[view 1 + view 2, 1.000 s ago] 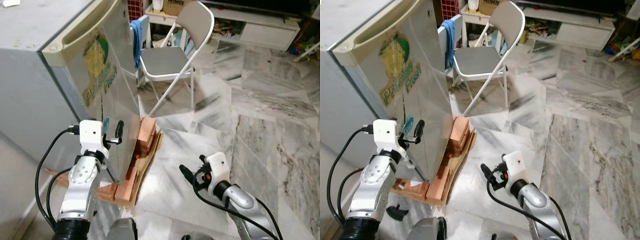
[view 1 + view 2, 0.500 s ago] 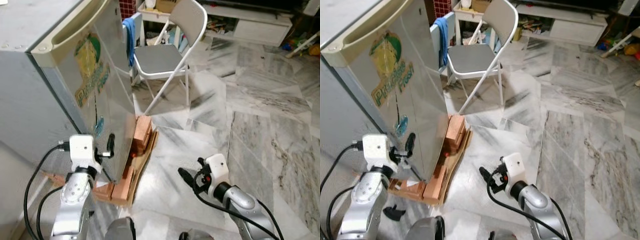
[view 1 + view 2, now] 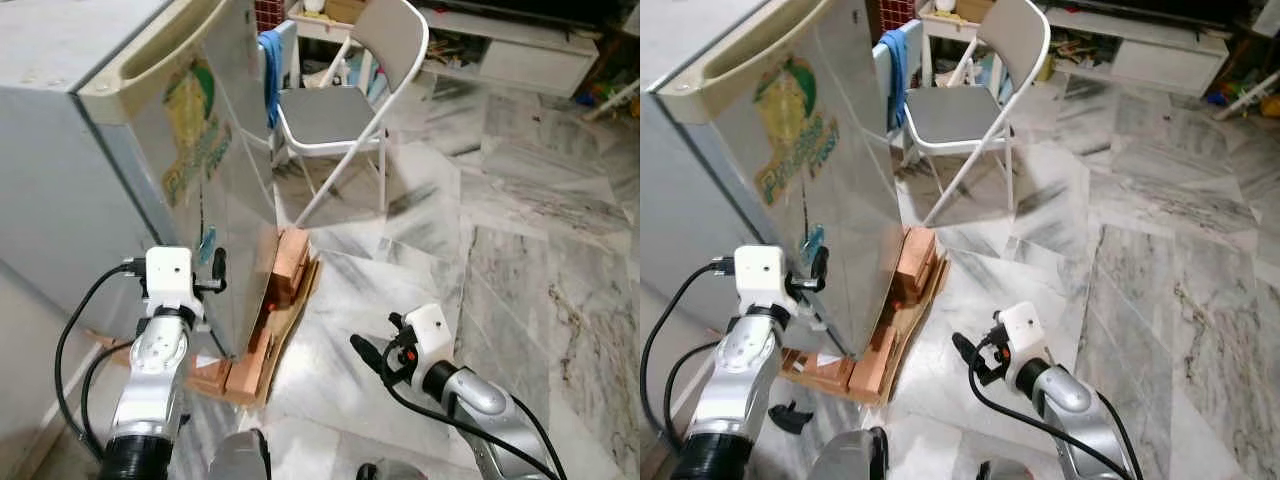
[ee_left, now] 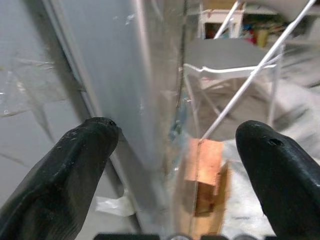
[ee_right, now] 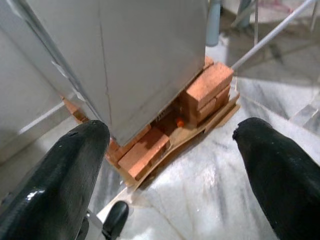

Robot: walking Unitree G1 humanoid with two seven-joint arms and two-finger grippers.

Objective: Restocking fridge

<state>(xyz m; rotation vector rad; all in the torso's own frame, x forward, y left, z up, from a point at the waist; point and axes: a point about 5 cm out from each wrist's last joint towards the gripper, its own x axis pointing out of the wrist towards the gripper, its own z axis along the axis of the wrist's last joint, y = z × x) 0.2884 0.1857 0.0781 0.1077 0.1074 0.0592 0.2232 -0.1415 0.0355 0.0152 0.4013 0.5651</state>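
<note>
A small grey fridge [image 3: 225, 190] stands at the left, with a green and yellow sticker on its shiny door and a beige handle strip along the top. It rests on bricks [image 3: 290, 262]. My left gripper [image 3: 208, 270] is open at the door's lower front edge. In the left wrist view that vertical edge [image 4: 150, 125] runs between its two fingers [image 4: 75, 155]. My right gripper [image 3: 372, 350] hangs open low over the marble floor, right of the fridge, holding nothing. The right wrist view shows the fridge's lower corner [image 5: 145, 75] beyond its fingertips [image 5: 272, 165].
Flattened cardboard [image 3: 300, 312] lies under the bricks. A grey folding chair [image 3: 340, 110] stands behind the fridge's right side, with a blue cloth [image 3: 270, 60] hung beside it. A low white cabinet [image 3: 520, 60] lines the far wall. A small black piece [image 3: 790, 417] lies on the floor.
The whole view swayed as the camera moved. My left gripper stays open at the fridge door's edge. The right gripper keeps its low place over the floor.
</note>
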